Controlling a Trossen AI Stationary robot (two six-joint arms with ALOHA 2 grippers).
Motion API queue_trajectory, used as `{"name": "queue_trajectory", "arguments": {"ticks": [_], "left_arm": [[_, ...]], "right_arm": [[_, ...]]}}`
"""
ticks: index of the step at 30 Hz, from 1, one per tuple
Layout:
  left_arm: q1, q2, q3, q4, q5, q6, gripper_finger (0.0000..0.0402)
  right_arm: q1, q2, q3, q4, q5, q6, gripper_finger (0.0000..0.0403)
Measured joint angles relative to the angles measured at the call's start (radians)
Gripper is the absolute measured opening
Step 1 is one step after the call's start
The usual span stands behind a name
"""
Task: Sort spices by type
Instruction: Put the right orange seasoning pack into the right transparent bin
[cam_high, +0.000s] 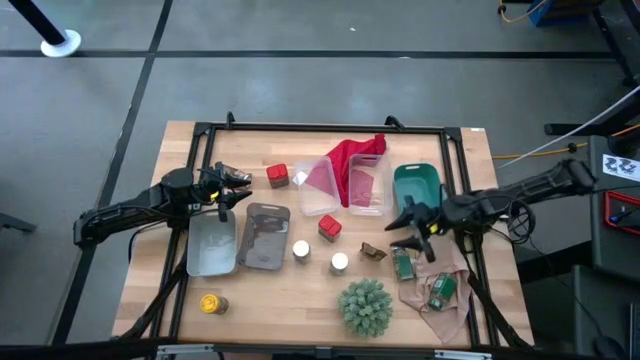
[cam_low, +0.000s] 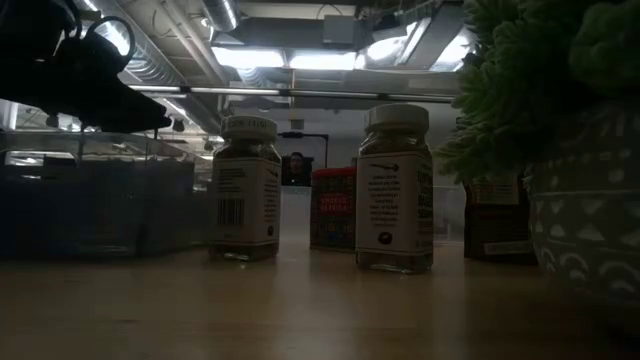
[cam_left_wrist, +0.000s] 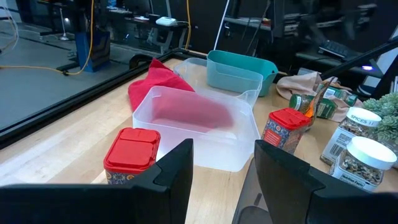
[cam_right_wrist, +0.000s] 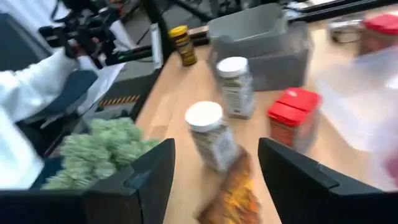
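Right gripper (cam_high: 408, 236) released, empty, hovering just right of brown packet (cam_high: 374, 251), likely lining up pick. Left gripper (cam_high: 232, 190) parted, empty, waiting near far-left red tin (cam_high: 277, 176). White-topped jars (cam_high: 300, 249) sit mid-table.

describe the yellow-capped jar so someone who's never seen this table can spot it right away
Start at the spiky green ball plant on the table's near edge, then follow that edge across to the left arm's side. The yellow-capped jar stands alone there, just below the grey bin. It is the only spice with a yellow top; the others have white, red or green lids.
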Motion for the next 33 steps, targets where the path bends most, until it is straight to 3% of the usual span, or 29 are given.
{"name": "queue_trajectory", "arguments": {"ticks": [9,18,33], "left_arm": [[0.0,0.0,0.0,0.0,0.0,0.0,0.0155],[0.0,0.0,0.0,0.0,0.0,0.006,0.0155],[0.0,0.0,0.0,0.0,0.0,0.012,0.0155]], "right_arm": [[0.095,0.263,0.24,-0.255,0.146,0.04,0.023],[0.094,0.448,0.418,-0.467,0.155,0.151,0.023],[0.093,0.549,0.45,-0.539,0.171,0.173,0.023]]}}
